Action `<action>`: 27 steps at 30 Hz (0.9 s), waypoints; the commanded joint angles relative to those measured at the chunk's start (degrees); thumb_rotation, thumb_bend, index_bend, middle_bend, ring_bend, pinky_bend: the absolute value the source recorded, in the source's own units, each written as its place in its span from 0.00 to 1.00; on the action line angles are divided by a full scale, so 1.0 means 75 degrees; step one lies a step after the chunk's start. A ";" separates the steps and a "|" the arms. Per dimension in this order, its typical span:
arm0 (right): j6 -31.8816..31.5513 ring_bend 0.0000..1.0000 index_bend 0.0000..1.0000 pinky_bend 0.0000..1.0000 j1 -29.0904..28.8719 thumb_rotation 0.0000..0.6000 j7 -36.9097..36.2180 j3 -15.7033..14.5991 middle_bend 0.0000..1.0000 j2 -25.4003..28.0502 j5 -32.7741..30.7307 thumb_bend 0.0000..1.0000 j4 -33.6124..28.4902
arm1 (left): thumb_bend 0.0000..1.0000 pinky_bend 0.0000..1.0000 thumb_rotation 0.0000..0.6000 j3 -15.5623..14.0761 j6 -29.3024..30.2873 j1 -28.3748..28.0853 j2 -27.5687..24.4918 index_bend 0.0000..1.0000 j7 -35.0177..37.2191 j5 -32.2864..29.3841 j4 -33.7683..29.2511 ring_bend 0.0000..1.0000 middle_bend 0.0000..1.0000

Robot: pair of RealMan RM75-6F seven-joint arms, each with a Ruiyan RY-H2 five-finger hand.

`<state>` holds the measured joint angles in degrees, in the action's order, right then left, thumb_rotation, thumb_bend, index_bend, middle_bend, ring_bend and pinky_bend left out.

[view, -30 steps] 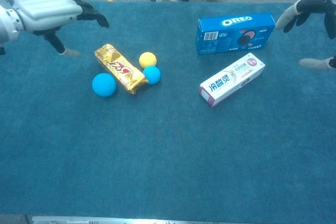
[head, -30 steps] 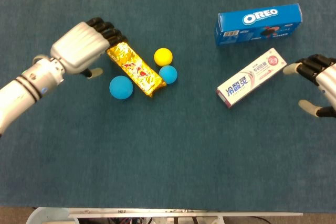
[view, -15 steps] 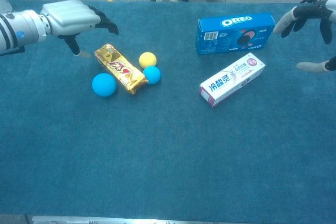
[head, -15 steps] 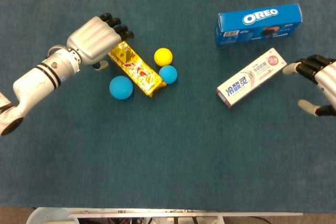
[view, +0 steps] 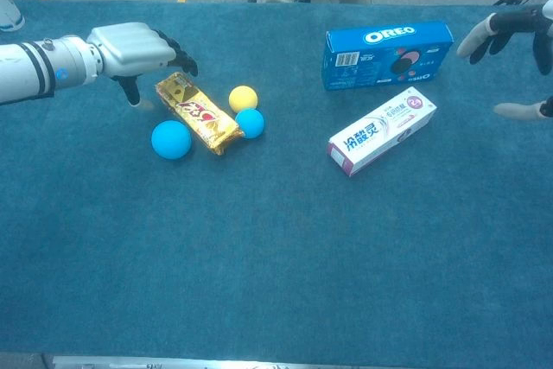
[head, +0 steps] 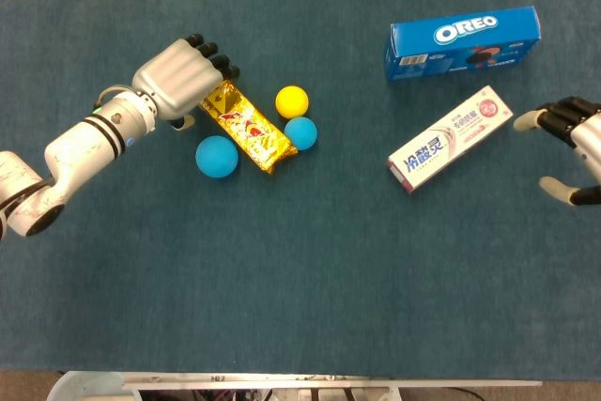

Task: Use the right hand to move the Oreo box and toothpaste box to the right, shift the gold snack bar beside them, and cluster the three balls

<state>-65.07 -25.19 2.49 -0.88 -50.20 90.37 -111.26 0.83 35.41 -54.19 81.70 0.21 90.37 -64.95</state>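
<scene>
— What lay nearest the robot on the blue cloth?

— The toothpaste box, flat and slanted, on the right half. Level with it on the left was the larger blue ball, just short of the lower long side of the gold snack bar. The bar lay diagonally, with the smaller blue ball against its near end and the yellow ball just beyond that one.

— And the hands?

— The left hand was at the bar's far left end, knuckles up, fingers bent downward over the wrapper's corner. It gripped nothing that I could see, though whether the fingertips touched the foil I couldn't tell. The right hand sat at the right edge, fingers and thumb spread apart, empty, a little clear of the toothpaste box.

— Farthest back?

— The Oreo box, beyond the toothpaste box, near it but apart.
</scene>
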 commanded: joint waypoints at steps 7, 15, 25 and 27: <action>0.0026 0.33 0.32 0.59 0.0071 1.00 -0.0069 0.0046 0.39 0.0001 -0.0021 0.18 0.0077 | 0.21 0.19 1.00 -0.0135 -0.0027 -0.0107 0.0273 0.19 -0.0010 -0.0044 0.0294 0.16 0.22; 0.0101 0.33 0.32 0.59 0.0109 1.00 -0.0133 0.0074 0.39 -0.0039 -0.0057 0.18 0.0159 | 0.22 0.24 1.00 -0.0248 0.0090 -0.0154 0.0549 0.29 0.0136 -0.0011 0.0566 0.22 0.29; 0.0123 0.33 0.32 0.59 0.0137 1.00 -0.0118 0.0156 0.39 -0.0038 -0.0116 0.18 0.0136 | 0.26 0.44 1.00 -0.0342 0.0446 -0.0059 0.0828 0.48 0.0456 0.0009 0.1047 0.42 0.46; 0.0122 0.33 0.32 0.59 0.0142 1.00 -0.0108 0.0176 0.39 -0.0042 -0.0128 0.18 0.0117 | 0.26 0.47 1.00 -0.0349 0.0523 -0.0029 0.0809 0.50 0.0550 -0.0005 0.1102 0.43 0.49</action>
<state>-64.16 -24.13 1.66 0.42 -50.51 89.43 -110.37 -1.73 39.04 -54.55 87.80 4.03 90.38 -56.91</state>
